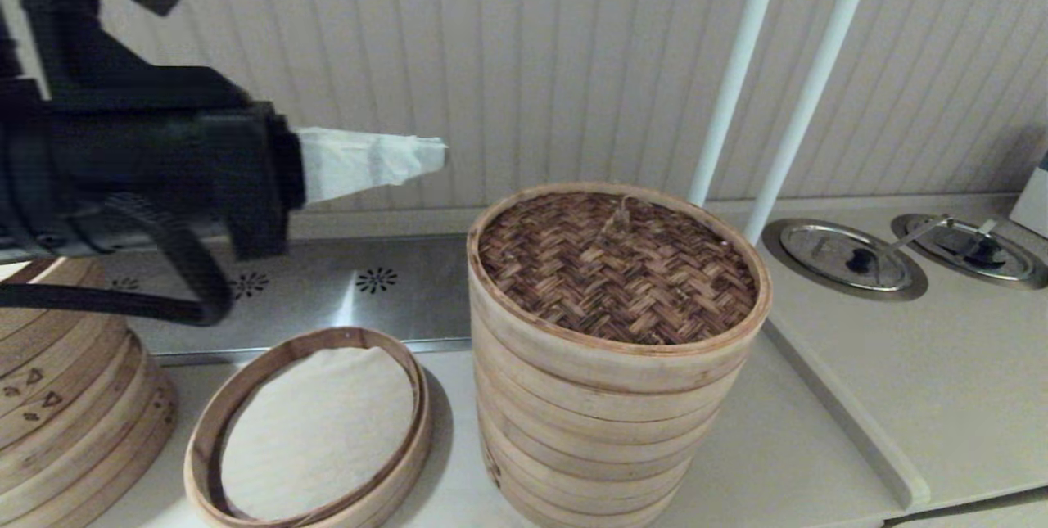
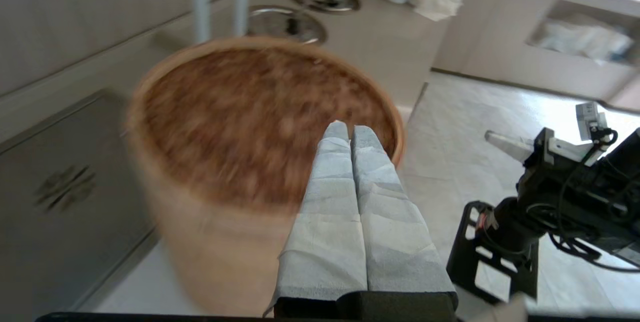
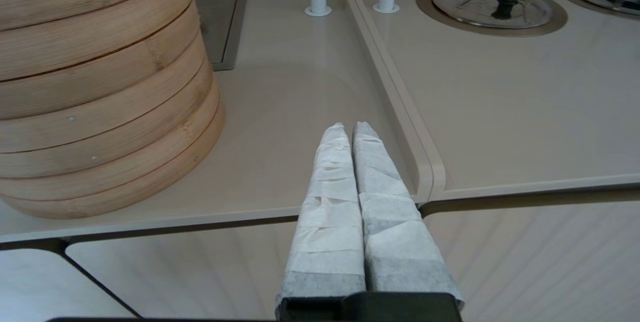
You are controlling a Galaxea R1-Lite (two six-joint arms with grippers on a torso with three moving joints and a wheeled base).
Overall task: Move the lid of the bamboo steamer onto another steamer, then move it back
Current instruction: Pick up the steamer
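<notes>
The bamboo steamer lid (image 1: 616, 266) lies flat on top of the tall stack of pale bamboo rings (image 1: 589, 430) in the middle of the counter. Its dark woven top and small loop handle (image 1: 620, 213) face up, and the stack's inside is hidden under it. My left gripper (image 1: 438, 153) hangs up and to the left of the lid, shut and holding nothing. In the left wrist view its fingertips (image 2: 350, 132) point over the lid (image 2: 250, 122). My right gripper (image 3: 350, 130) is shut and empty, low at the counter's front edge, right of the stack (image 3: 100, 87).
A low tray with white cloth liner (image 1: 315, 430) lies left of the stack. A stack with triangle marks (image 1: 65, 413) stands at the far left under my left arm. Two white poles (image 1: 737, 69) rise behind. Steel covers (image 1: 847, 258) sit in the right counter.
</notes>
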